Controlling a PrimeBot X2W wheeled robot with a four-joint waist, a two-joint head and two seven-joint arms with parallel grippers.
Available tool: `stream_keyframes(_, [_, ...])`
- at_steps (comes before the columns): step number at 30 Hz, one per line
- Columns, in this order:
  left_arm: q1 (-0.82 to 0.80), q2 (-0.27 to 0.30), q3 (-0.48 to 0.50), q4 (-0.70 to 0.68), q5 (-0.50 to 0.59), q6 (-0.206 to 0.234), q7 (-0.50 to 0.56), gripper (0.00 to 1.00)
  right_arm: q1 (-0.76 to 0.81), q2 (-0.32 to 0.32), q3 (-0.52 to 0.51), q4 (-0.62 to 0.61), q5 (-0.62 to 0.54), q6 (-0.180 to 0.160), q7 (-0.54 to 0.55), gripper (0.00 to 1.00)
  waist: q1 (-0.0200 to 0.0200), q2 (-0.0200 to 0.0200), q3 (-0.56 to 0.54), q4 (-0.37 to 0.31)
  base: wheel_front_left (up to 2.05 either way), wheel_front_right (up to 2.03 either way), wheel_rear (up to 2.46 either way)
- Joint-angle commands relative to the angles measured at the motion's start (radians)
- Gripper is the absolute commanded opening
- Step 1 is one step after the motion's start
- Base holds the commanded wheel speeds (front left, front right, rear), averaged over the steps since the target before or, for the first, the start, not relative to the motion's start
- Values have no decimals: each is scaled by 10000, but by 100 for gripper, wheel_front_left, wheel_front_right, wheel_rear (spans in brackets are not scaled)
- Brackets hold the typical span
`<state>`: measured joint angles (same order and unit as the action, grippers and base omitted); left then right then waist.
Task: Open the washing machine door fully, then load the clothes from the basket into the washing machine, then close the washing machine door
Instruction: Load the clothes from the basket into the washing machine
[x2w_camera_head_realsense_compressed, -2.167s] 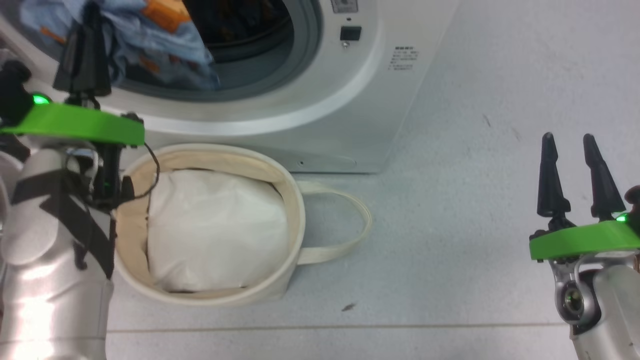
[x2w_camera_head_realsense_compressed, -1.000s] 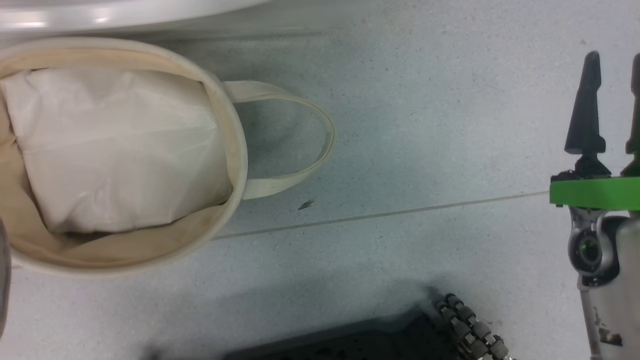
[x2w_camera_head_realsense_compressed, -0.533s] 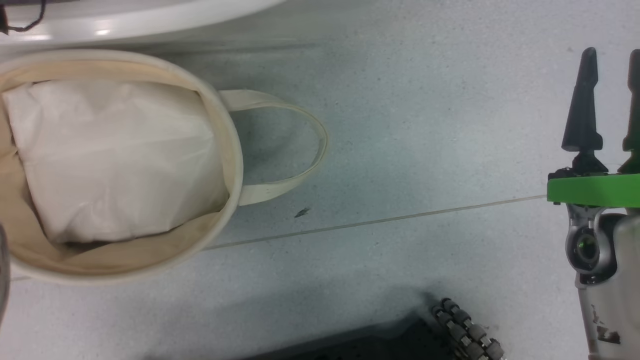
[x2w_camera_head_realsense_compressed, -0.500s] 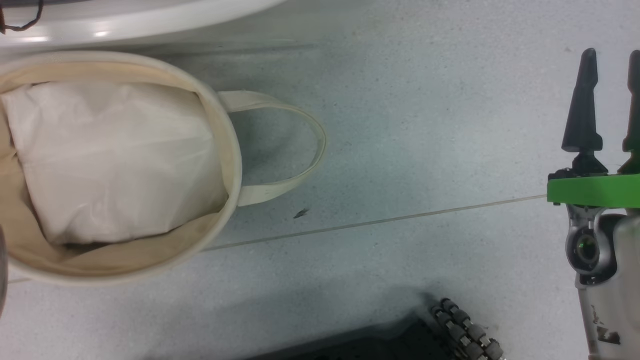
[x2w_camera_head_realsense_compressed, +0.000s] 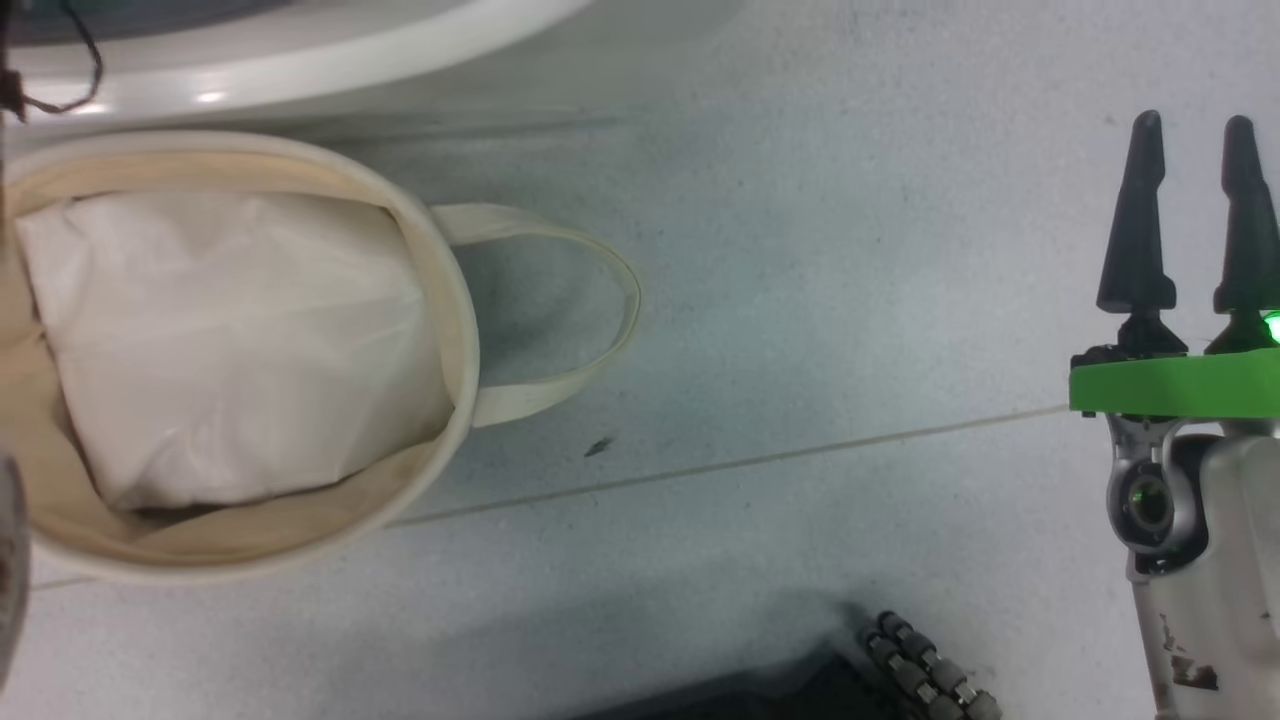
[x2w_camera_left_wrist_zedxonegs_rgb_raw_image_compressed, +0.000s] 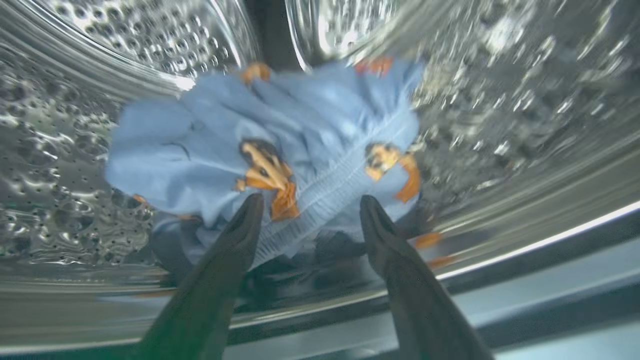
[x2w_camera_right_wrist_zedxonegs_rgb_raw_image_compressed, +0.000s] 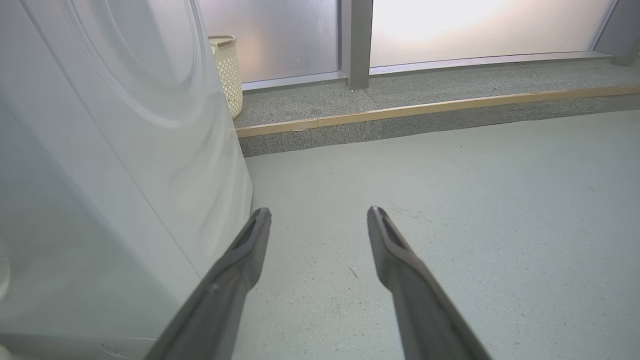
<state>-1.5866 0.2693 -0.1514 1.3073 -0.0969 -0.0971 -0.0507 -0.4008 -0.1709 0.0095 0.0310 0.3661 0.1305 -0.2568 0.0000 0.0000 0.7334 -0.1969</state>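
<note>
In the left wrist view my left gripper (x2w_camera_left_wrist_zedxonegs_rgb_raw_image_compressed: 311, 199) is open inside the steel drum (x2w_camera_left_wrist_zedxonegs_rgb_raw_image_compressed: 75, 60) of the washing machine (x2w_camera_head_realsense_compressed: 300, 60). The light blue clothes (x2w_camera_left_wrist_zedxonegs_rgb_raw_image_compressed: 280, 130) with orange figures lie bunched and blurred just beyond its fingertips, held by neither finger. The cream basket (x2w_camera_head_realsense_compressed: 455, 300) stands on the floor below the machine's front, with white padding (x2w_camera_head_realsense_compressed: 230, 330) inside it. My right gripper (x2w_camera_head_realsense_compressed: 1192, 120) hangs open over bare floor at the right, its fingers (x2w_camera_right_wrist_zedxonegs_rgb_raw_image_compressed: 245, 260) beside the machine's white side (x2w_camera_right_wrist_zedxonegs_rgb_raw_image_compressed: 100, 175). The washing machine door is out of view.
The basket's looped handle (x2w_camera_head_realsense_compressed: 610, 300) sticks out above the grey floor. My dark wheeled base (x2w_camera_head_realsense_compressed: 900, 670) shows at the bottom edge. Past the machine, a woven bin (x2w_camera_right_wrist_zedxonegs_rgb_raw_image_compressed: 227, 70) stands on a raised step (x2w_camera_right_wrist_zedxonegs_rgb_raw_image_compressed: 425, 107) under frosted windows.
My left gripper, earlier shut on the clothes at the drum's mouth, now stands open with them loose in the drum. The head camera has dipped and drifted. The right arm has moved lower.
</note>
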Motion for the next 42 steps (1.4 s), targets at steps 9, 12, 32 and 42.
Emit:
stream_keyframes(9, [1631, -227, 227, -835, -782, -270, -2076, 100, 395, -295, 373, 128, 107, 2, -49, 100, 0, 0, -1050, 689, 0, 0, 0])
stream_keyframes(12, [2597, -383, 370, -2439, -908, -288, -2103, 100, 351, -410, 574, 302, 106, 2, -49, 100, 0, 0, -1354, 972, 0, 0, 0])
stream_keyframes(32, [9624, -794, 1066, -7515, -1945, -334, -2109, 100, 733, -1116, 2043, 1035, 679, 2, -49, 100, 0, 0, -4943, 2356, 0, 0, 0])
stream_keyframes(42, [11235, -794, 1498, -8160, -1679, -335, -2110, 100, 1210, -1321, 2777, 1387, 803, 2, -49, 100, 0, 0, -6126, 2333, 0, 0, 0])
